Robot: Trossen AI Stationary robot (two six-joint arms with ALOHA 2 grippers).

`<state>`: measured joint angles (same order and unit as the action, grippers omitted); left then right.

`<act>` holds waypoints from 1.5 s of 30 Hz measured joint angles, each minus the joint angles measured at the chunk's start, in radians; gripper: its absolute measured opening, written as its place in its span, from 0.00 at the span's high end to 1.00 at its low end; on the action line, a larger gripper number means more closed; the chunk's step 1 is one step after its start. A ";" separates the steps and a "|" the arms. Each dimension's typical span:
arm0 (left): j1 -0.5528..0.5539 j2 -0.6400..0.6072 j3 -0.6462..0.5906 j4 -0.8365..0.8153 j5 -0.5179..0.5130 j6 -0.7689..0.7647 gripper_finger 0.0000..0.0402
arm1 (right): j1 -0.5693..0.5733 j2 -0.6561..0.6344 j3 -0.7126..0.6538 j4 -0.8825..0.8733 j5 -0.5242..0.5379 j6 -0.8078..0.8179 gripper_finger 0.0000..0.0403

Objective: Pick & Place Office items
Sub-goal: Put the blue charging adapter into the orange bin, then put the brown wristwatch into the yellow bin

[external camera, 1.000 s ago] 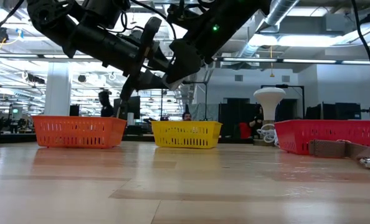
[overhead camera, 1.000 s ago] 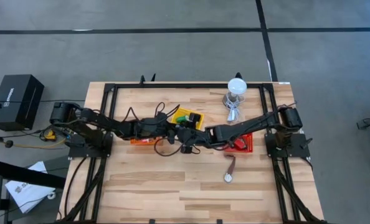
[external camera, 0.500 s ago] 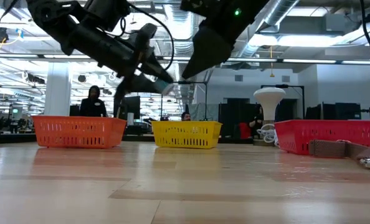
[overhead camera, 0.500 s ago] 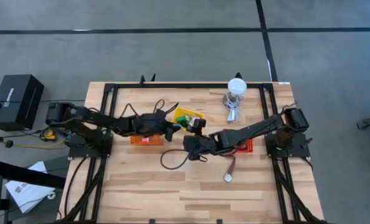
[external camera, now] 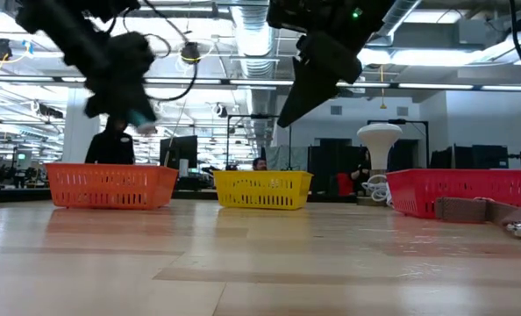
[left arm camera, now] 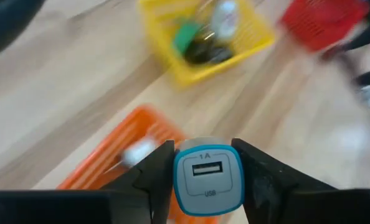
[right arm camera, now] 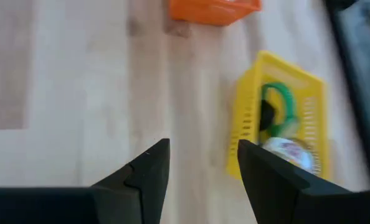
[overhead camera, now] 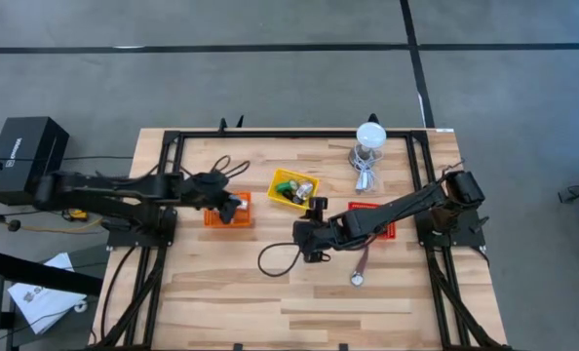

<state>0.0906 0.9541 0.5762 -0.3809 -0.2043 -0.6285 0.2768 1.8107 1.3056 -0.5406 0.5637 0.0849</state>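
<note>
The left gripper (left arm camera: pixel 208 180) is clamped on a small USB charger (left arm camera: pixel 208 180), white with a light blue rim. Its face reads "1A" above the socket and "USB" below it. In the high view the left gripper (overhead camera: pixel 233 206) hangs over the orange bin (overhead camera: pixel 213 216), on the left part of the wooden table (overhead camera: pixel 221 292). The left wrist view shows a pale, blurred item (left arm camera: pixel 138 151) lying inside the orange bin (left arm camera: pixel 116 155).

The right gripper (right arm camera: pixel 200 168) has its fingers apart with nothing between them. In the high view it (overhead camera: pixel 309 239) sits near the middle of the table, on the near side of the yellow bin (overhead camera: pixel 282 179) and left of the red bin (overhead camera: pixel 387 226).

The yellow bin holds a green tape ring (right arm camera: pixel 278 102), a black item (right arm camera: pixel 267 115) and a rounded silver-white item (right arm camera: pixel 288 152); the writing on them cannot be read.

A brown strip (overhead camera: pixel 363 261) lies on the bare table on the near side of the red bin, with a small silver piece (overhead camera: pixel 356 280) at its near end. In the low view they show at the right edge, in front of the red bin (external camera: pixel 467 189).

A white round-topped stand (overhead camera: pixel 369 136) with a coiled cable (overhead camera: pixel 363 175) stands at the far right of the table.

A black box (overhead camera: pixel 26 156) with unreadable white lettering sits on the floor left of the table. A person (external camera: pixel 111 145) stands in the room behind the orange bin.
</note>
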 joint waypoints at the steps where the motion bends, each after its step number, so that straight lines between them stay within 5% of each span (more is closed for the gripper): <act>1: 0.000 -0.015 0.000 -0.046 -0.010 0.000 0.64 | 0.000 0.000 0.000 0.004 -0.023 0.005 0.55; 6: 0.000 -0.052 -0.047 -0.107 -0.018 -0.003 0.64 | 0.000 0.000 0.000 0.035 -0.125 0.019 0.55; 17: -0.004 -0.050 -0.170 -0.096 0.001 0.001 0.57 | -0.003 0.001 0.000 0.106 -0.160 0.075 0.56; 24: -0.004 -0.050 -0.171 -0.056 -0.002 0.027 0.48 | -0.017 0.001 0.000 -0.028 -0.445 0.095 0.56; 33: -0.004 -0.050 -0.171 0.126 -0.012 0.027 0.45 | 0.004 0.001 -0.002 -0.365 -0.561 0.698 0.59; 38: -0.004 -0.050 -0.171 0.255 -0.013 0.072 0.47 | 0.064 0.001 -0.002 -0.450 -0.675 0.807 0.61; 45: -0.004 -0.050 -0.171 0.302 -0.012 0.082 0.49 | 0.168 0.001 -0.002 -0.700 -0.640 0.993 0.63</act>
<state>0.0864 0.9039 0.4053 -0.0784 -0.2162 -0.5466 0.4447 1.8118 1.3031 -1.2405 -0.0762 1.0780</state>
